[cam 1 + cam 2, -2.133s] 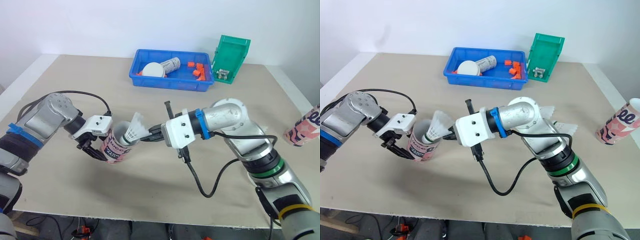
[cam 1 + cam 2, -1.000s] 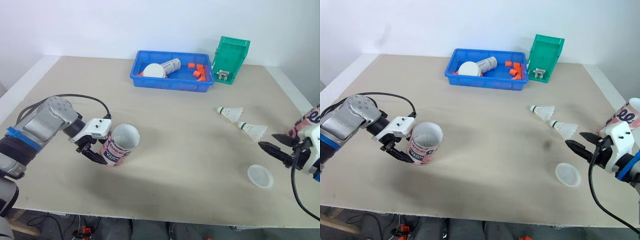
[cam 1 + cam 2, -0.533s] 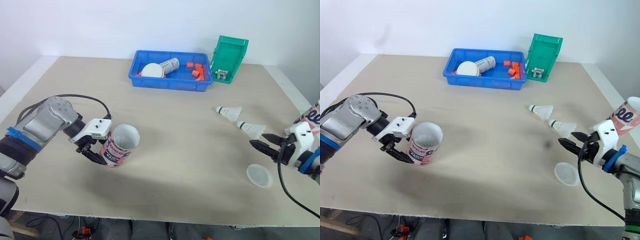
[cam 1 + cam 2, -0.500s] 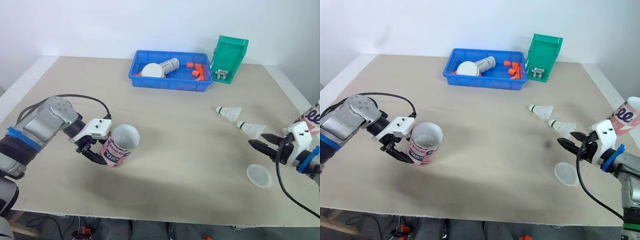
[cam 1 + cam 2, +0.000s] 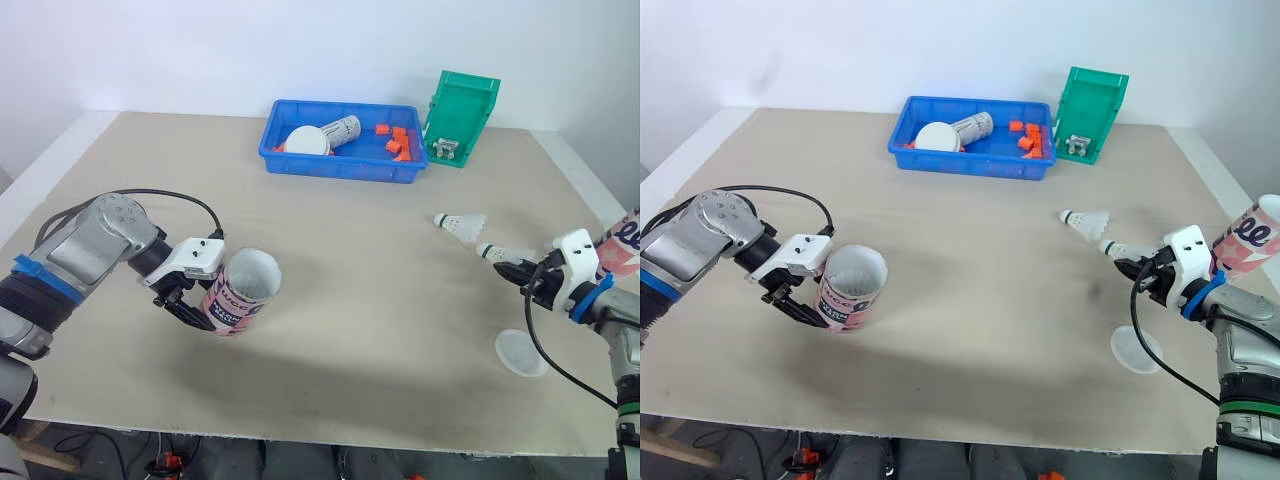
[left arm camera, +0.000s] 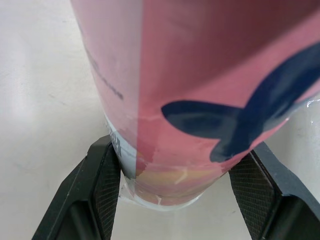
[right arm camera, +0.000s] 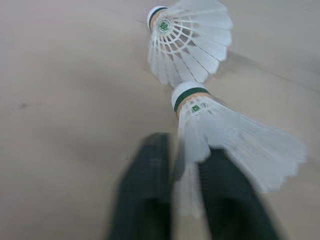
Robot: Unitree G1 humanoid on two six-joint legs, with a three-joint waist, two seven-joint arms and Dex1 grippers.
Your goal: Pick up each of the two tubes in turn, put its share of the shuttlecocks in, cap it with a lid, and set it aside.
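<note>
Presently: worktop (image 5: 380, 330), beige, bearing all items.
Tube (image 5: 240, 292), pink, near the left edge, mouth tilted toward the right arm, likely to ease loading; left claw (image 6: 177, 190) clenched across its base.
Second tube (image 5: 1248, 235), right edge, already capped and set aside.
Lid (image 5: 521, 352), flat, ready for capping.
Two shuttlecocks, nearer (image 7: 220, 125) and farther (image 7: 187, 37), lying close together; right claw (image 7: 184, 150) at the nearer skirt, grip cannot be told.

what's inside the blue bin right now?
Blue bin: a white round lid, a patterned tube lying on its side, small orange pieces. Anything under the lid or tube is covered.
</note>
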